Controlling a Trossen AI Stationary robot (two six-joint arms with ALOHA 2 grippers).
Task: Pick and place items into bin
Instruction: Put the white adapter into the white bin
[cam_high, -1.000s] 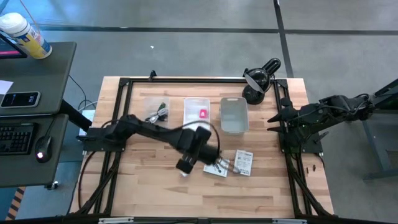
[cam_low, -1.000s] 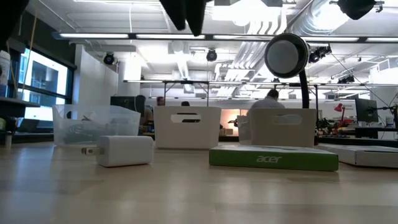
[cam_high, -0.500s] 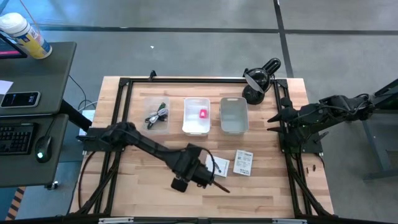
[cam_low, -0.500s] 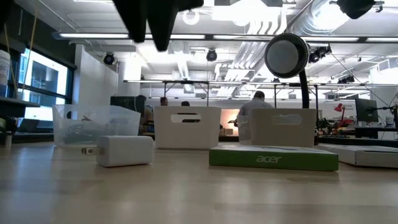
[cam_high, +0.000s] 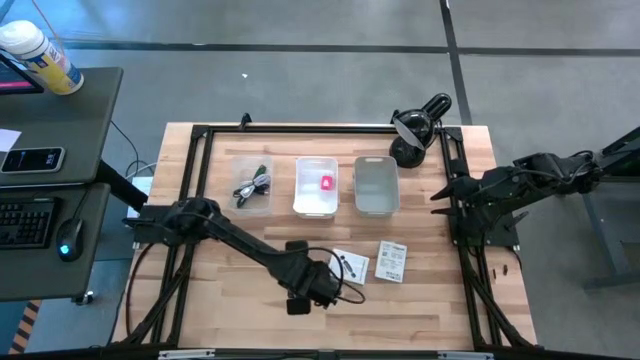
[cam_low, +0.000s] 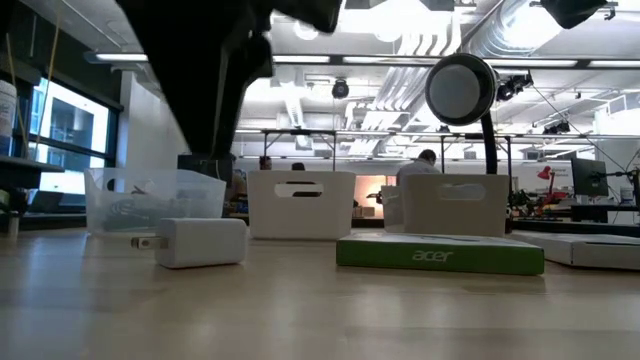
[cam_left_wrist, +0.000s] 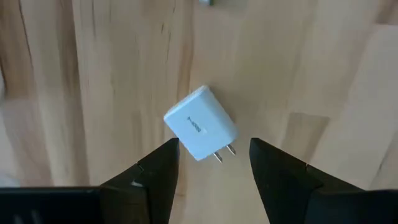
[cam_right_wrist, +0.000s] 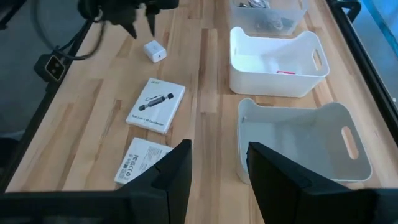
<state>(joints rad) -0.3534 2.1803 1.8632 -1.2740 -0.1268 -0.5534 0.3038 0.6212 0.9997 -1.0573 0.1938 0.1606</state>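
Note:
A small white cube (cam_left_wrist: 200, 122) with two metal prongs lies flat on the wooden table, also seen in the low view (cam_low: 200, 242) and the right wrist view (cam_right_wrist: 153, 51). My left gripper (cam_left_wrist: 214, 163) hangs open right above it, fingers pointing down, one on each side and clear of it; the arm (cam_high: 305, 285) hides the cube from above. Two white printed cards (cam_high: 350, 265) (cam_high: 392, 260) lie flat to its right. My right gripper (cam_right_wrist: 217, 168) waits open, raised at the table's right edge.
Three bins stand in a row at the far side: a clear one (cam_high: 252, 185) with a black cable, a white one (cam_high: 317, 187) with a pink piece, a grey one (cam_high: 376, 185). A black lamp (cam_high: 415, 128) stands at the far right corner. People sit in the room behind.
My left gripper has come away from the bins toward the table's near edge and sunk toward the white cube, rolling about its own axis as it went. Its fingers have kept the same gap. The cube and the cards have not moved.

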